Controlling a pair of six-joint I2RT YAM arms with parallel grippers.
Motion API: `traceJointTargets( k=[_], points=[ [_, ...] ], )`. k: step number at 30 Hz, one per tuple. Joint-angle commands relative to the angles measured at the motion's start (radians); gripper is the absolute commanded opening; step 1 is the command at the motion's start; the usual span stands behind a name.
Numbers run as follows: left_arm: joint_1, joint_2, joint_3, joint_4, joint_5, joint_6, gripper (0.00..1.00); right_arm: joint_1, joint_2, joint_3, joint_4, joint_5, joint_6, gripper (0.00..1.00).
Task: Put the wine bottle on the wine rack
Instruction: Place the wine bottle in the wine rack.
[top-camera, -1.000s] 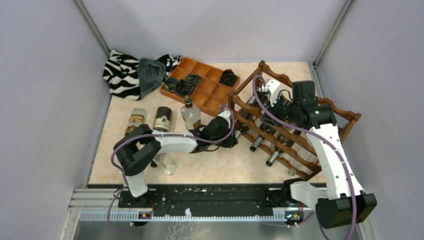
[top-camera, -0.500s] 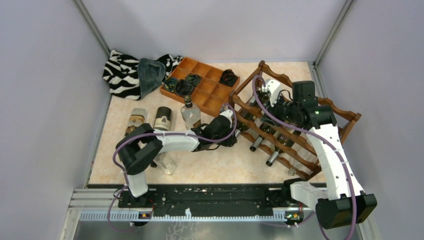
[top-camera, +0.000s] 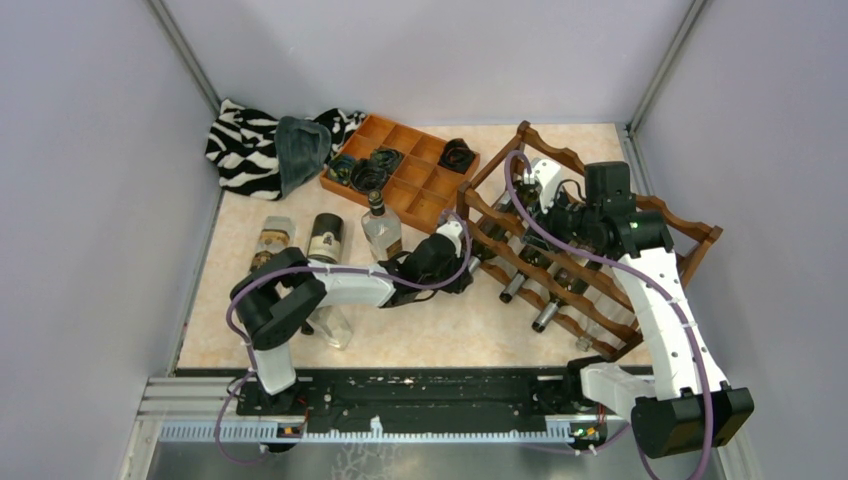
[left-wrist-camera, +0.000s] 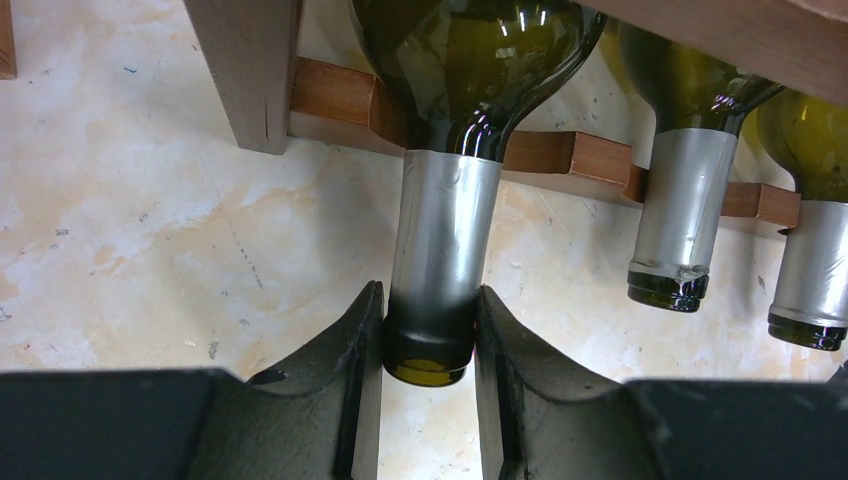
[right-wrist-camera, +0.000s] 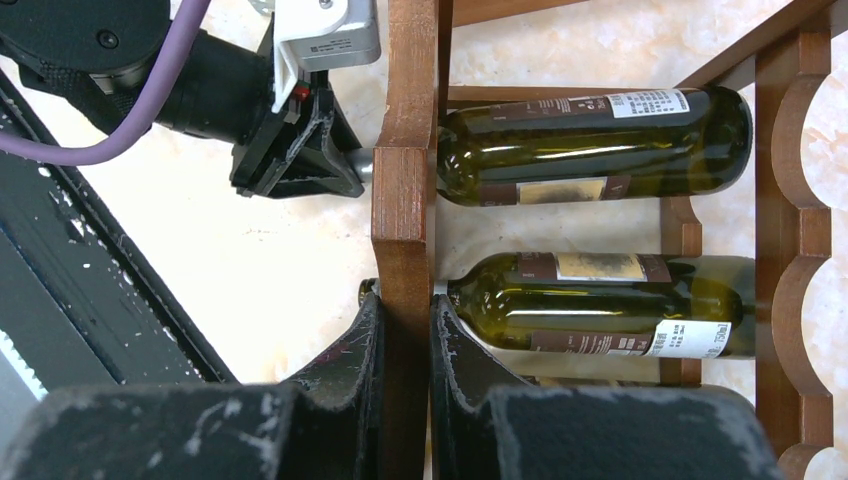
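Zebra-striped cloth (top-camera: 240, 150) lies bunched at the table's ten o'clock corner, with a grey-blue cloth (top-camera: 300, 148) draped over it. Next along, toward twelve o'clock, the orange-brown compartment tray (top-camera: 425, 190) holds dark coiled things (top-camera: 370, 172) in several of its far cells; what they are is too small to tell. At seven o'clock from the tray, three small bottles (top-camera: 325, 237) sit in a row on the marbled table (top-camera: 420, 335).

Near the table's middle, the left gripper (left-wrist-camera: 428, 320) is clamped on the lip of the wine bottle (left-wrist-camera: 445, 230), one finger on each side of the silver-foiled neck. The green bottle lies in the wine rack (left-wrist-camera: 250, 70), its shoulder in a scallop of the low front rail and its neck sticking out past it. Two more foil-necked bottles (left-wrist-camera: 685, 200) lie in the scallops to its right.

The rack fills the table's three o'clock side. The right gripper (right-wrist-camera: 405, 320) is pinched onto the rack's upper rail, beside the labelled bottles.
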Motion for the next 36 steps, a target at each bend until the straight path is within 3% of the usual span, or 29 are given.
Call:
traceJointTargets(
  k=[1, 14, 26, 36],
  points=[
    [0.04, -0.008, -0.031, 0.095, -0.041, -0.007, 0.0, 0.003, -0.026, -0.031, 0.034, -0.087, -0.041, 0.0],
    [0.036, -0.035, -0.072, 0.251, 0.033, -0.024, 0.0, 0.003, -0.029, -0.039, 0.041, -0.094, -0.04, 0.0],
    [0.004, -0.052, -0.057, 0.182, -0.066, 0.127, 0.0, 0.003, -0.037, -0.04, 0.051, -0.089, -0.033, 0.0],
    [-0.007, -0.031, -0.011, 0.174, -0.093, 0.044, 0.0, 0.002, -0.043, -0.051, 0.058, -0.111, -0.03, 0.0]
  ],
)
